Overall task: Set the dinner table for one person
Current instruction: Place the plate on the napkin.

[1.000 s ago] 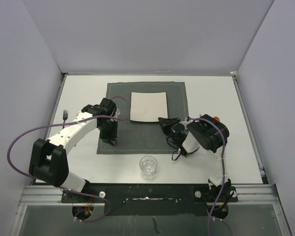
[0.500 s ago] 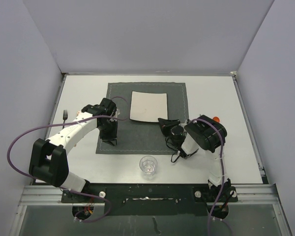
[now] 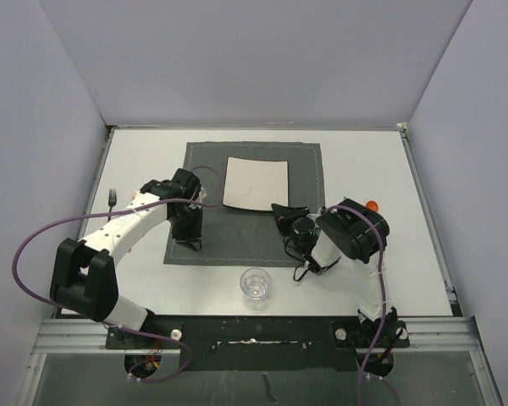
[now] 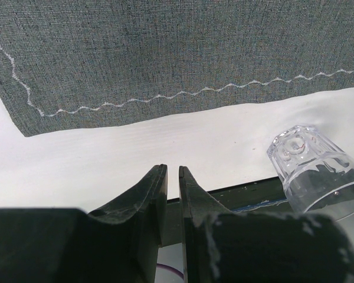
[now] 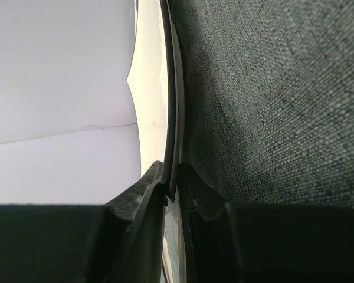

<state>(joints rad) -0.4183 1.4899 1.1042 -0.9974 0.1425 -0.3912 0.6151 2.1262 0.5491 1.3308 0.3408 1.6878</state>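
The dinner table (image 3: 364,169) is a white top. On it lies a dark grey placemat (image 3: 237,233) with a square white plate (image 3: 256,183) on its far half. My right gripper (image 3: 286,213) is shut on the plate's near edge, by its right corner. In the right wrist view the plate's dark rim runs between the jaws of my right gripper (image 5: 172,177), with the placemat (image 5: 271,88) to the right. My left gripper (image 3: 190,244) is over the placemat's near-left part. In its wrist view my left gripper (image 4: 172,171) is shut to a slit, with nothing visible in it.
A clear glass (image 3: 255,284) stands on the table near the front edge, just beyond the placemat, and shows as the glass (image 4: 318,171) in the left wrist view. A fork (image 3: 112,200) lies at the far left. A small orange thing (image 3: 372,205) sits behind the right arm.
The right gripper has shifted slightly left with the plate's edge in it. The placemat's near-left corner has crept left. The left arm has hardly moved.
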